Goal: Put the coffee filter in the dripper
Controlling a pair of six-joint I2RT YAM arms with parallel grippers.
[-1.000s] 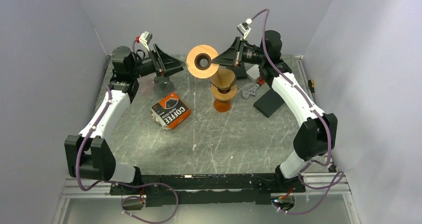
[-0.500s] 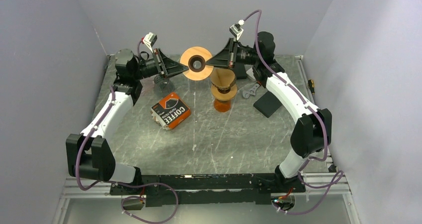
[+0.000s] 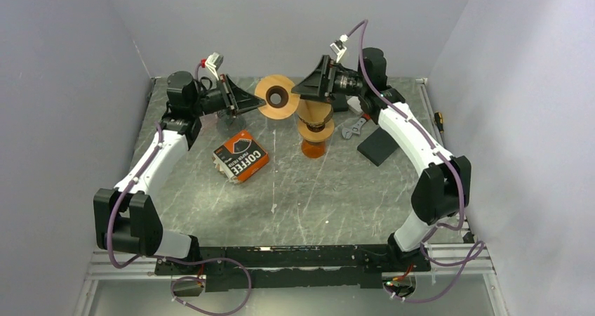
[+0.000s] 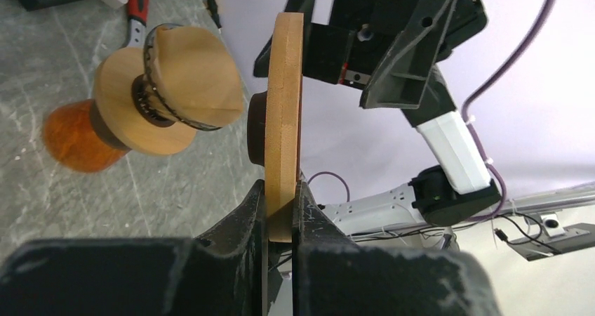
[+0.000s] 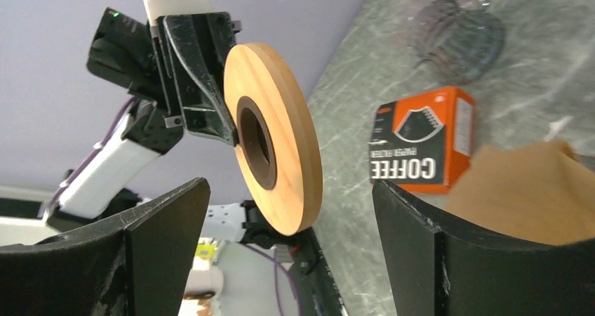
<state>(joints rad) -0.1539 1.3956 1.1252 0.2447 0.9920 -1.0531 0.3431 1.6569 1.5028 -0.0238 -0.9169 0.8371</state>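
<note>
Pinching wooden ring (image 3: 276, 97) edge: left fingers (image 4: 247, 221); right fingers (image 5: 410, 242) spread, near ring, near dripper (image 3: 315, 125).

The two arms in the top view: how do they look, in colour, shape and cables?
Both the left arm and the right arm have white link covers between bulky black joints. A thin purple cable runs along each one, up to a small connector near the wrist, red on the left arm and white on the right. The left claw and right claw are black with wedge-shaped fingers. No markings are readable.
</note>
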